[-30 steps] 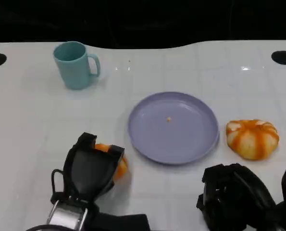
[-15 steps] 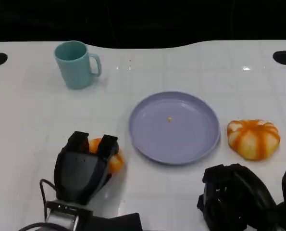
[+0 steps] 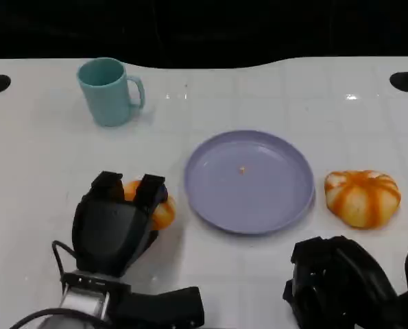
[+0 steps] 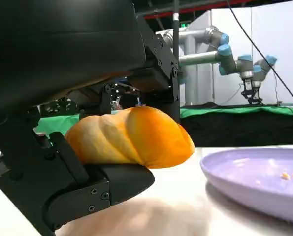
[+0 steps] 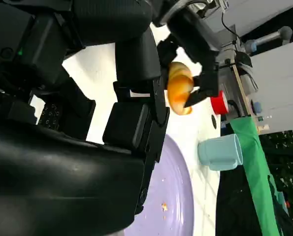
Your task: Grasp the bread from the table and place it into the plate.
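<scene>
One bread (image 3: 160, 210) in left hand (image 3: 113, 229), just beside plate (image 3: 207, 209) rim.

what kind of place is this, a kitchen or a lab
Most likely a robotics lab, not a kitchen: industrial robot arms stand in the background with green-draped benches, and the white table has cable holes.

The left hand (image 3: 114, 229) grips a bread roll (image 3: 157, 208), and just to its right lies the purple plate (image 3: 249, 181), with a narrow strip of bare bench (image 3: 46, 164) between roll and rim. Well ahead of that hand stands a teal mug (image 3: 109, 91), off the line to the plate. A second striped roll (image 3: 363, 197) lies just beyond the plate's right rim, ahead of the right hand (image 3: 337, 284).
</scene>
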Robot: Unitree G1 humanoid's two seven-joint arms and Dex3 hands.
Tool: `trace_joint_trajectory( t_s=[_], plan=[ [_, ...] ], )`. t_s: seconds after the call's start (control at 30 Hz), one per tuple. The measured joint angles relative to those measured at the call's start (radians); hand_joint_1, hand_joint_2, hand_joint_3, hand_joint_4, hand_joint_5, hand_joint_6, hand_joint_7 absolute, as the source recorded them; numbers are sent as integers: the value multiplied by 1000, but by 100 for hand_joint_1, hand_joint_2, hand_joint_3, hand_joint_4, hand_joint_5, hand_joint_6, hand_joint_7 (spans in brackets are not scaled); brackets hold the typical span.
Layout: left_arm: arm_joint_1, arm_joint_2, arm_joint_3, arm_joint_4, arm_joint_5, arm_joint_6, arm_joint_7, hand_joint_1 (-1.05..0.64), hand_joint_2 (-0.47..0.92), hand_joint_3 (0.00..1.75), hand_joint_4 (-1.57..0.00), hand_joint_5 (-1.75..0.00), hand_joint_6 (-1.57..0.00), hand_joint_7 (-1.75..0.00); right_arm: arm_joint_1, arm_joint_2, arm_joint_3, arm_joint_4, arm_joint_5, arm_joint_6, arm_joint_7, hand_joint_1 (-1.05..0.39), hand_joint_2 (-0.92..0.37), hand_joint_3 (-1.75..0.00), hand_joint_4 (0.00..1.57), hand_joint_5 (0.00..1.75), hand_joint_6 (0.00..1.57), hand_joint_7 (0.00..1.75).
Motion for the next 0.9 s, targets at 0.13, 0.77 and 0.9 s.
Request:
trace_joint_trajectory(
  t_s=[0.13, 0.77, 0.9],
  plan=[
    [-2, 20, 17, -30, -21, -29, -27, -16, 31, 163, -107, -175, -84, -175, 2, 0, 2, -1, -1, 1, -2, -105, -6, -136, 150, 136, 157, 98],
    [-103, 25, 76, -67, -98, -178, -111, -26, 27, 144, -101, -175, -79, -175, -12, 10, 5, 17, -7, 9, -21, -105, 3, -148, 149, 139, 157, 99],
    [-142, -1, 74, -29, -100, -217, -112, -27, 26, 145, -102, -175, -79, -175, -24, 10, 2, 43, -2, -5, -2, -105, 2, -147, 149, 138, 157, 98]
  ],
)
